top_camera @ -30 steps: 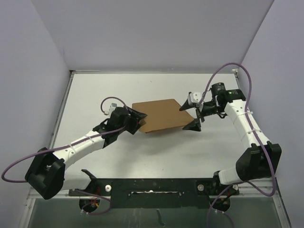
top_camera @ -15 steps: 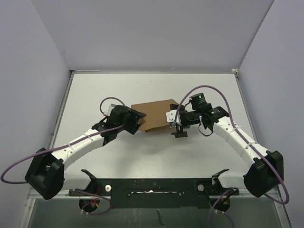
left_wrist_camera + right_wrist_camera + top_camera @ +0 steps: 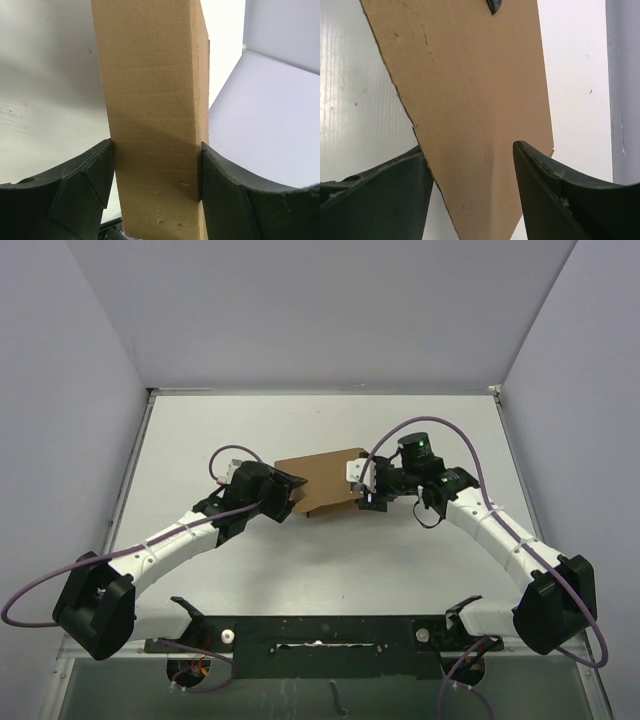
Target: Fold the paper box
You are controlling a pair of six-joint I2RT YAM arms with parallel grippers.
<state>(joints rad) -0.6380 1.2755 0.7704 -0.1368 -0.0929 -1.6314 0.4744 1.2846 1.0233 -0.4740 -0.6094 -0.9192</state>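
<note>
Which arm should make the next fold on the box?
Probably right: the right gripper is open over the box at its right edge, free to push, while the left gripper clamps the left edge as anchor.

Robot lab test cell.
Plain white table (image 3: 330, 565) boxed in by bare pale walls (image 3: 320, 320); two cabled robot arms (image 3: 170, 540) bolted to a black rail (image 3: 320, 625).

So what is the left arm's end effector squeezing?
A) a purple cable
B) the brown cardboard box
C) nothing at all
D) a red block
B: in the left wrist view the left end effector is closed on the paper box, and the brown cardboard fills the gap from one side to the other.
</note>
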